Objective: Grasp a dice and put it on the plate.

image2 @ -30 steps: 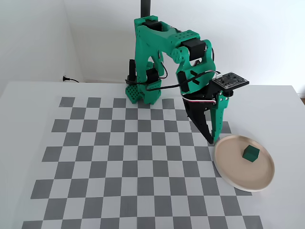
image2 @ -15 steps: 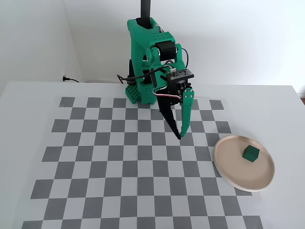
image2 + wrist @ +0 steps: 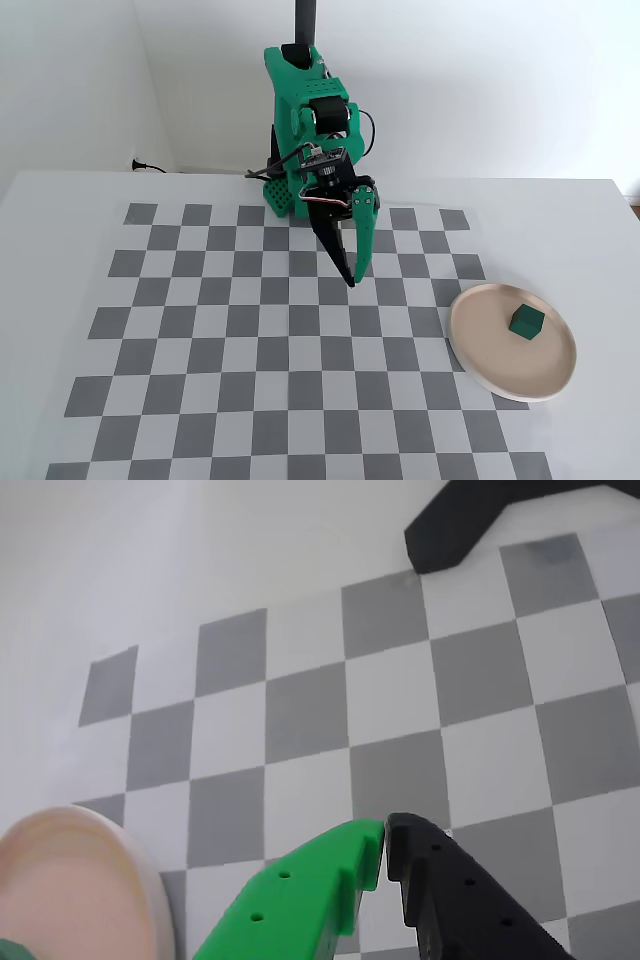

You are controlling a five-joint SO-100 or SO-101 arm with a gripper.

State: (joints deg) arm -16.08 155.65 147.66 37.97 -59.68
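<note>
In the fixed view the dice (image 3: pixel 525 322) sits on the plate (image 3: pixel 480 360), right of the plate's centre, at the lower right of the frame. The plate rests on the white counter (image 3: pixel 60 230), overlapping the right edge of the checkered mat (image 3: pixel 200 330). The hand (image 3: pixel 352 283) hangs near the middle of the frame, well apart from the plate — its green and black fingers meet at the tips and hold nothing. In the wrist view the closed tips (image 3: pixel 385 838) sit at bottom centre, the plate's rim (image 3: pixel 150 880) at lower left.
</note>
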